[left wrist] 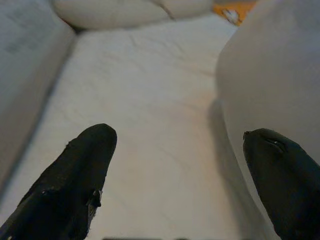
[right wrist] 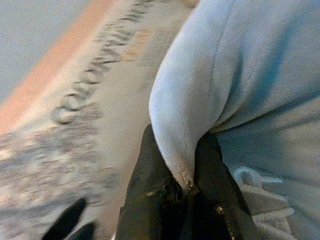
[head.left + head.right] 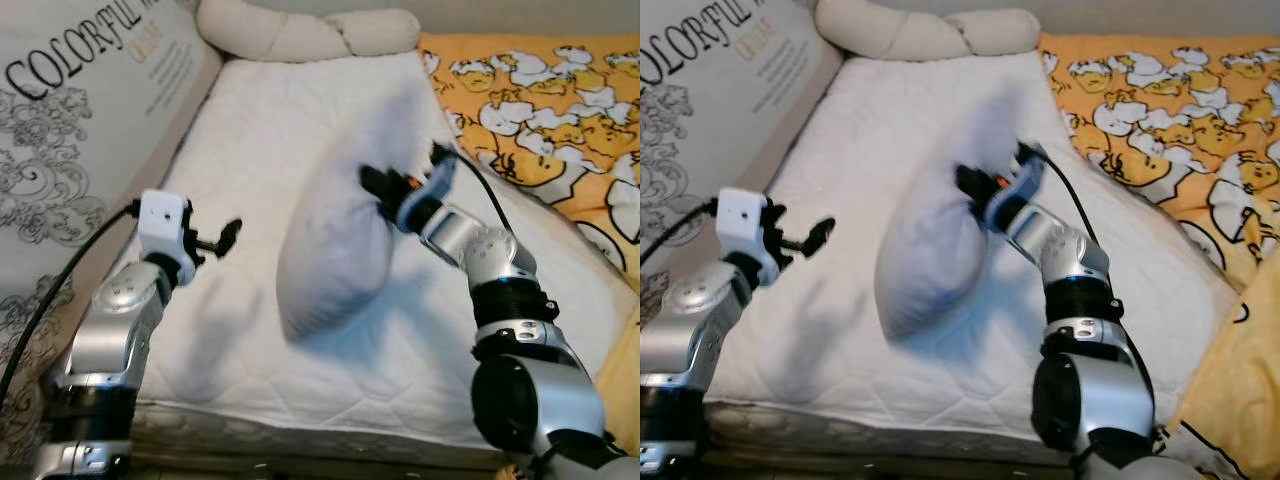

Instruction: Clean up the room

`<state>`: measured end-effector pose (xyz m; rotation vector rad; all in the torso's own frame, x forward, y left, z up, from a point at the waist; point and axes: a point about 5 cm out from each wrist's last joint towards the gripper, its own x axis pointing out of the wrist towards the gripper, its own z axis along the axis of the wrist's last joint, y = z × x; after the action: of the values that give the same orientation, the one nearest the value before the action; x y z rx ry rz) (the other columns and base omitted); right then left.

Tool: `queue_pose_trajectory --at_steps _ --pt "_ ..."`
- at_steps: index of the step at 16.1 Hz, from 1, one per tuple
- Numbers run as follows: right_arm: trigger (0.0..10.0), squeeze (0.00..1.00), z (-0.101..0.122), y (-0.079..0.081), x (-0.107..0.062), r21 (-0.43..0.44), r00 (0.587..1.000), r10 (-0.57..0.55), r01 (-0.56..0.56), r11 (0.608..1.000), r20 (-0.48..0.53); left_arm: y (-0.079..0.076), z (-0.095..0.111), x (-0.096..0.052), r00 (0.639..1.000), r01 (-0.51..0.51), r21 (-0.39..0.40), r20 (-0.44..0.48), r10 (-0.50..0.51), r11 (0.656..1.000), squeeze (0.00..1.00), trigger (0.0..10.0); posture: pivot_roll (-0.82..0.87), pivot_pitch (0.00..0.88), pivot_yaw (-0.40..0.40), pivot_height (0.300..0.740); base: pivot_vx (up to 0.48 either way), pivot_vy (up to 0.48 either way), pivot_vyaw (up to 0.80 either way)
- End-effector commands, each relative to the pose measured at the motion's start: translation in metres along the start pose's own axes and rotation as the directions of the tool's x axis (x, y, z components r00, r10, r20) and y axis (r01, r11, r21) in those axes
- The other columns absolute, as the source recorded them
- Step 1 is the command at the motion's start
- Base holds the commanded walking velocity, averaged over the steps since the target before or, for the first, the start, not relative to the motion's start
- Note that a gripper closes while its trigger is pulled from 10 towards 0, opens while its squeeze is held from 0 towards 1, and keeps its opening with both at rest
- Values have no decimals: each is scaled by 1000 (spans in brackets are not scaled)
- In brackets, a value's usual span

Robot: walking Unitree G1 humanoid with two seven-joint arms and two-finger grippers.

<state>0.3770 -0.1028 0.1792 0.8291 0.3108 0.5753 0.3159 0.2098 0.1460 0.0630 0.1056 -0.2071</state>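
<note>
Pillow (image 3: 335,255) up off the bed (image 3: 260,130), pinched by the right claw (image 3: 385,192)!
Head views: soft, light, sagging. Left wrist: left claw (image 1: 180,175) spread, beside it. Right wrist: clamped on a bunched edge, best hold.

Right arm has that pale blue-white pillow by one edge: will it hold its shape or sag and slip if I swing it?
The pale blue-white pillow probably sags: it hangs bulging below the right gripper above the white quilted mattress. It seems light, lifted by one pinched seam. That thin pinch could slip on a fast swing.
</note>
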Motion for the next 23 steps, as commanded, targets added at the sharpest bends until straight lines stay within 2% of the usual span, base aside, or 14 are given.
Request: queue_pose_trajectory --at_steps 1,3,5,6,7,9,10,11,14,15,16,19,21,23 --pt "0 0 19 23 -1 12 995 85 -86 996 52 10 8 1 997 -65 -4 41 65 998 0 10000 -33 0 69 740 0 0 0" --pt "0 0 26 23 -13 72 995 86 -90 993 60 10 17 2 992 -63 -9 108 64 998 0 10000 -32 0 71 740 0 0 0" --pt "0 0 5 -12 -37 127 999 -26 30 991 -31 10 20 5 990 -79 -175 101 97 981 0 10000 -42 0 80 740 0 0 0" --pt "0 0 -7 -26 -45 152 996 -69 79 985 -64 11 19 6 989 -90 -199 94 110 976 0 10000 -43 0 83 740 0 0 0" --pt "0 0 -29 -49 -56 176 985 -130 148 973 -111 -1 14 7 998 33 -283 68 -14 959 0 10000 -48 0 87 740 0 0 0" --pt "0 0 -68 -91 -75 232 948 -252 294 927 -194 -7 -5 16 997 -22 -160 -70 11 987 0 10000 -49 0 90 740 0 0 0" --pt "0 0 -76 -98 -80 213 932 -285 332 919 -223 -11 -6 18 998 18 -162 -59 -27 987 0 10000 -43 0 85 740 0 0 0" --pt "0 0 -92 -114 -92 147 887 -367 417 897 -280 -19 -9 23 996 84 -138 -30 -89 987 0 10000 -36 0 80 740 0 0 0" --pt "0 0 -101 -123 -98 64 859 -406 446 893 -313 -31 -24 38 987 151 -44 -50 -153 988 0 10000 -40 0 79 740 0 0 0" --pt "0 0 -100 -125 -97 44 860 -405 439 897 -311 -37 -33 41 964 232 -89 -115 -241 969 325 10000 -44 0 82 740 0 0 0" --pt "0 0 -100 -126 -96 25 859 -410 438 899 -306 -45 -44 45 941 277 -166 -154 -302 946 1000 10000 -52 0 85 740 0 0 0" --pt "0 0 -105 -131 -101 4 851 -421 445 896 -314 -63 -62 47 890 362 -201 -216 -402 910 1000 10000 -63 0 86 740 0 0 0" --pt "0 0 -107 -135 -108 -1 847 -424 447 895 -320 -70 -67 52 892 324 -352 -196 -408 878 1000 10000 -78 0 95 740 0 0 0" --pt "0 0 -106 -138 -111 -2 849 -425 447 894 -314 -74 -70 51 866 374 -355 -197 -460 857 1000 10000 -84 0 100 740 0 0 0"
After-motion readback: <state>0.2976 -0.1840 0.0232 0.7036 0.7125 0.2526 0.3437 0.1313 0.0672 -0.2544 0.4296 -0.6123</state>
